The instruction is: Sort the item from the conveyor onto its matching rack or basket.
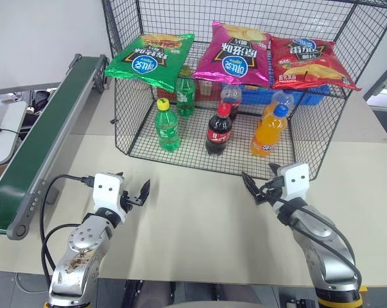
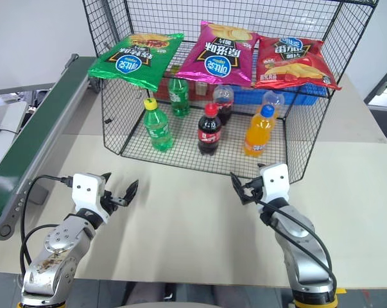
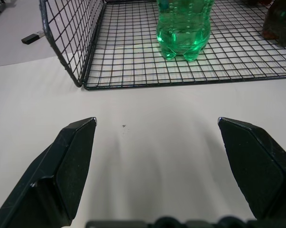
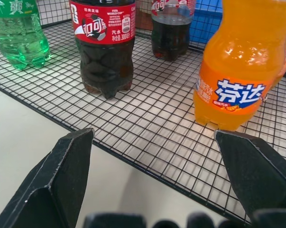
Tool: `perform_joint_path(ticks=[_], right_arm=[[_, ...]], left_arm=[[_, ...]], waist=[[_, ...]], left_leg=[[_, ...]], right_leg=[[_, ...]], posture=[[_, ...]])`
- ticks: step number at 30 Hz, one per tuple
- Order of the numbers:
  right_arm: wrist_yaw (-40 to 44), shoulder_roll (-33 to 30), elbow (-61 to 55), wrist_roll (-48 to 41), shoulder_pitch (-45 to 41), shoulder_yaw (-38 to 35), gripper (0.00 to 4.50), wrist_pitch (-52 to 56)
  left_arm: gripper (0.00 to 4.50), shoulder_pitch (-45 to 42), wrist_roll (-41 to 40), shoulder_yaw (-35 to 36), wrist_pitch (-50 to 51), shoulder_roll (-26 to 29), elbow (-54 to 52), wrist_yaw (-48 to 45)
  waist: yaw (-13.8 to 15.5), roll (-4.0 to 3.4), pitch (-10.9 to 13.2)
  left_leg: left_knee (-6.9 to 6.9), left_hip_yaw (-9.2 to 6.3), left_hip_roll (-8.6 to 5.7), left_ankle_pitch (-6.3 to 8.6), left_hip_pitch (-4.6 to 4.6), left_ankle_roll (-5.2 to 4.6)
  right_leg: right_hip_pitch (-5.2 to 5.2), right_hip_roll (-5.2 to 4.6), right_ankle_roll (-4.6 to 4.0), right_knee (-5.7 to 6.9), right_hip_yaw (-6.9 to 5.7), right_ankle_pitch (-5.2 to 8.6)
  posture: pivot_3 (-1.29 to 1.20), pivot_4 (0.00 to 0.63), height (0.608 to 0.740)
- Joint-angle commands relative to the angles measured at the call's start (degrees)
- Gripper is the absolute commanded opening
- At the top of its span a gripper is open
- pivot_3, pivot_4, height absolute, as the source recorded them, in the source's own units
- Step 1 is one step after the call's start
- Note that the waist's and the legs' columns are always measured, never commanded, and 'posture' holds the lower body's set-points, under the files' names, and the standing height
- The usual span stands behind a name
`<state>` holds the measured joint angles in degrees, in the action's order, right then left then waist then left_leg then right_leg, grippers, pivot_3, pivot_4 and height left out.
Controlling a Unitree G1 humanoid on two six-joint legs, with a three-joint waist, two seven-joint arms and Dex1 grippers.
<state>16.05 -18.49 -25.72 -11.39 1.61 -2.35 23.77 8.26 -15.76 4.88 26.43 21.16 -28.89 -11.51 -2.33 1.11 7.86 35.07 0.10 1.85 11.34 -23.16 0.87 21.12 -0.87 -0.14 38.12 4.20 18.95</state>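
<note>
- The small plastic cola bottle with dark brown drink, red cap and red label [image 1: 219, 130] stands upright on the mesh floor of the large black wire-mesh cage [image 1: 321, 138], near its front edge.
- A green soda bottle with a yellow cap [image 1: 167, 126] stands to its left, an orange soda bottle with a blue cap [image 1: 269, 131] to its right.
- 3 crisp bags lie on the cage's upper shelf: green [image 1: 151, 59], magenta [image 1: 235, 55], red [image 1: 310, 62].
- The long narrow conveyor with a dark green belt and grey rails [image 1: 39, 141] runs along the far left.
- The left gripper [image 1: 137, 194] hovers over the pale counter [image 1: 193, 218], fingers spread, empty.
- The right gripper [image 1: 260, 187] sits just before the cage front, fingers spread, empty.
</note>
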Motion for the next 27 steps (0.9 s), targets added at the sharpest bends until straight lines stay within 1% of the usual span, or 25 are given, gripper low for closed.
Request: perform_joint_path(ticks=[1,3,6,10,14,18,22,27], right_arm=[[0.99,-0.13,-1.66,-0.23,-1.48,0.40,4.50,-1.25],[1.51,-0.19,-2.32,-0.68,-2.39,0.78,4.50,-0.46],[2.22,-0.73,-1.80,-0.63,-3.19,0.13,4.50,-0.97],[2.00,-0.67,-1.45,-0.40,-4.50,-0.60,4.50,-1.08],[2.59,-1.45,0.34,-0.27,-6.21,-2.01,4.50,-2.22],[2.70,-1.53,-2.09,-1.10,-7.06,-1.99,4.50,-0.61],[4.01,-2.49,-2.94,-2.36,-8.27,-2.06,4.50,0.70],[4.68,-2.80,-4.65,-2.73,-8.70,-1.22,4.50,2.09]], left_arm=[[4.37,-0.55,-3.00,3.36,0.85,0.66,-4.77,-1.51],[4.37,0.73,-5.83,5.26,1.68,0.68,-7.85,-2.66],[4.37,0.78,-6.14,5.04,1.71,1.08,-10.07,-3.75],[4.37,-0.22,-8.45,5.51,2.16,0.43,-10.99,-4.56],[4.37,-2.44,-6.53,3.39,0.63,-0.49,-8.76,-4.42],[4.37,-3.14,-6.63,3.62,0.60,-1.59,-10.00,-3.63],[4.37,-2.66,-6.27,2.48,1.27,-2.20,-11.54,-3.00],[4.37,0.32,-7.14,3.96,0.96,-1.36,-12.43,-4.27]], waist=[[-0.03,0.00,0.00],[-0.30,0.01,0.00],[-0.11,-0.02,-0.02],[0.01,-0.02,-0.03],[0.02,-0.02,-0.03],[-0.14,-0.02,-0.04],[-0.11,-0.02,-0.04],[-0.18,-0.02,-0.04]], left_leg=[[0.00,0.00,0.00,0.00,0.00,0.00],[0.01,0.00,0.03,0.00,-0.01,0.00],[0.01,0.00,0.06,0.00,0.01,0.00],[0.03,-0.01,0.02,0.00,-0.01,0.00],[0.04,-0.01,0.00,0.00,-0.01,0.00],[0.07,-0.01,0.02,0.02,0.00,-0.03],[0.07,-0.01,0.03,0.02,0.00,-0.04],[0.14,-0.01,0.04,0.06,0.01,-0.10]], right_leg=[[0.00,0.00,0.00,0.00,0.00,0.00],[0.02,0.03,0.00,0.02,0.00,0.00],[0.01,0.05,0.00,0.03,0.00,0.00],[0.00,0.04,0.00,0.03,0.00,0.00],[0.00,0.04,0.00,0.03,0.01,0.00],[-0.01,0.08,-0.01,0.06,0.02,0.00],[0.00,0.09,-0.01,0.09,0.03,0.00],[-0.03,0.09,-0.01,0.09,0.04,0.00]], posture=[[0.00,0.150,0.740],[0.00,0.150,0.740],[0.00,0.150,0.740],[0.00,0.150,0.740],[0.00,0.150,0.740],[0.00,0.150,0.740],[0.00,0.150,0.740],[0.00,0.150,0.740]])
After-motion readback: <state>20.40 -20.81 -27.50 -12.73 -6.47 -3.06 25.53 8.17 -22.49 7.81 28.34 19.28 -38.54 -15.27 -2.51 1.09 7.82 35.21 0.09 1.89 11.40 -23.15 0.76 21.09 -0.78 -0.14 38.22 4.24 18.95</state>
